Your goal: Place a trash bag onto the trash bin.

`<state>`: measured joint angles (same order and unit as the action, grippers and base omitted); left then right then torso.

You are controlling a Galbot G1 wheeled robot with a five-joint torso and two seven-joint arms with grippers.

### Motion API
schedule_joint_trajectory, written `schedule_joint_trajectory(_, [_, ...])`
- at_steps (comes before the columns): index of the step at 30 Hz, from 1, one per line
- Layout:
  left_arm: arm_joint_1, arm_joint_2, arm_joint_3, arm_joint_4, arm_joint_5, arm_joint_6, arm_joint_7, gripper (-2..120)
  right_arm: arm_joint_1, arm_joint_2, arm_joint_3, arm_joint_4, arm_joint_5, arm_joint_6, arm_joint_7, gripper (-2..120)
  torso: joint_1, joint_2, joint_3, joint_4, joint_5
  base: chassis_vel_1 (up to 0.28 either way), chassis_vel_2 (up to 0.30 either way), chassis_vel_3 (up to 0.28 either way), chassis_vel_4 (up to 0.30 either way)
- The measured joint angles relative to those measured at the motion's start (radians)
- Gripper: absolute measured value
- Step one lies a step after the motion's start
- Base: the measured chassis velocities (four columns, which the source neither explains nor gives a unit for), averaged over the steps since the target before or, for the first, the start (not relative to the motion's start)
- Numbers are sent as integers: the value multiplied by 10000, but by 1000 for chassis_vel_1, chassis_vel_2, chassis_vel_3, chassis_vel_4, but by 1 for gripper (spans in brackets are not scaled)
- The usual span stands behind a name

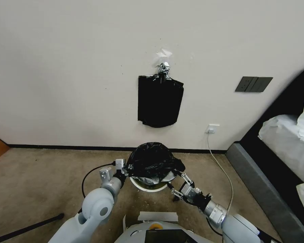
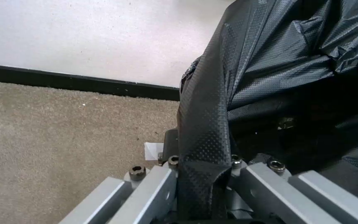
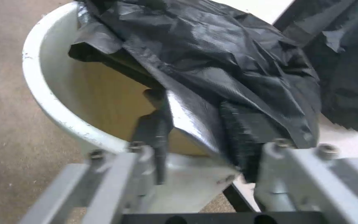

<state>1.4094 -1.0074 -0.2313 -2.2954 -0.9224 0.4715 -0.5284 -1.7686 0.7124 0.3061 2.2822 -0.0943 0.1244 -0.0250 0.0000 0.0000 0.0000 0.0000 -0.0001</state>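
Note:
The trash bag (image 1: 153,160) is bunched in a glossy black heap on top of the off-white trash bin (image 1: 148,187), which stands on the carpet by the wall. My left gripper (image 1: 126,168) is at the bag's left side, shut on a stretched strip of the trash bag (image 2: 199,124). At the bin's right front, my right gripper (image 1: 177,182) is open. In the right wrist view one finger reaches inside the trash bin (image 3: 42,87) and the trash bag (image 3: 228,62) drapes over the other finger (image 3: 241,137). The bin's near rim and pale inner wall are bare.
A flat bundle of black bags (image 1: 160,101) hangs from a clip on the wall above the bin. A wall outlet (image 1: 212,128) with a white cable is to the right, and a bed frame (image 1: 260,182) beyond it. White tape (image 1: 157,216) lies on the carpet near my base.

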Motion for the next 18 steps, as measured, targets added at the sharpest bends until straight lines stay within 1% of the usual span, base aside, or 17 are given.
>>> schedule_joint_trajectory(1, [0, 0, 0, 0, 0, 0, 0, 1, 0, 0, 0, 0, 0, 0, 0, 27, 0, 0, 0, 0, 0, 0, 0, 0, 0])
schedule_joint_trajectory(3, [20, -13, -3, -25, 0, 11, -8, 1, 46, -13, -75, -72, -38, 171, 85, 17, 0, 0, 0, 0, 2, 0, 0, 0, 0])
schedule_joint_trajectory(4, [20, -13, -3, -25, 0, 11, -8, 1, 46, -13, -75, -72, -38, 171, 85, 17, 0, 0, 0, 0, 2, 0, 0, 0, 0])
schedule_joint_trajectory(6, [42, -24, -19, -49, -38, 18, -32, 1, 45, -44, -125, -83, 53, 387, 89, 7, 0, 0, 0, 0, 1, 0, 0, 0, 0])
schedule_joint_trajectory(7, [43, -36, -35, -56, -85, 26, -81, 1, 10, -64, -140, -56, 180, 524, 20, 2, 0, 0, 0, 1, 1, 0, 0, 0, 0])
schedule_joint_trajectory(8, [41, -53, -51, -60, -177, 40, -150, 1, -72, -93, -141, -3, 395, 814, -293, 0, 0, 0, 0, 0, 1, 0, 0, 0, 0])
schedule_joint_trajectory(9, [41, -53, -51, -60, -177, 40, -150, 1, -72, -93, -141, -3, 395, 814, -293, 0, 0, 0, 0, 0, 1, 0, 0, 0, 0])
schedule_joint_trajectory(10, [34, -70, -61, -67, -252, 53, -196, 1, -133, -116, -128, 1, 530, 1207, -663, 0, 0, 0, 0, 0, -1, 0, 0, 0, 0])
schedule_joint_trajectory(11, [34, -70, -61, -67, -252, 53, -196, 1, -133, -116, -128, 1, 530, 1207, -663, 0, 0, 0, 0, 0, -1, 0, 0, 0, 0])
schedule_joint_trajectory(12, [16, -109, -89, -104, -439, 82, -292, 1, -248, -119, -100, -54, 713, 1986, -1415, 0, 0, 0, 0, 1, 0, 0, 0, 0, 0])
schedule_joint_trajectory(13, [16, -109, -89, -104, -439, 82, -292, 1, -248, -119, -100, -54, 713, 1986, -1415, 0, 0, 0, 0, 1, 0, 0, 0, 0, 0])
schedule_joint_trajectory(16, [-22, -164, -217, -223, -1065, 166, -636, 1, -509, -84, -74, -143, 825, 2718, -2469, 0, 0, 0, 0, -1, 0, 0, 0, 0, 0])
schedule_joint_trajectory(18, [-28, -171, -269, -264, -1266, 195, -738, 1, -542, -76, -73, -210, 761, 2797, -2643, 0, 0, 0, 0, -1, -1, 0, 0, 0, 0])
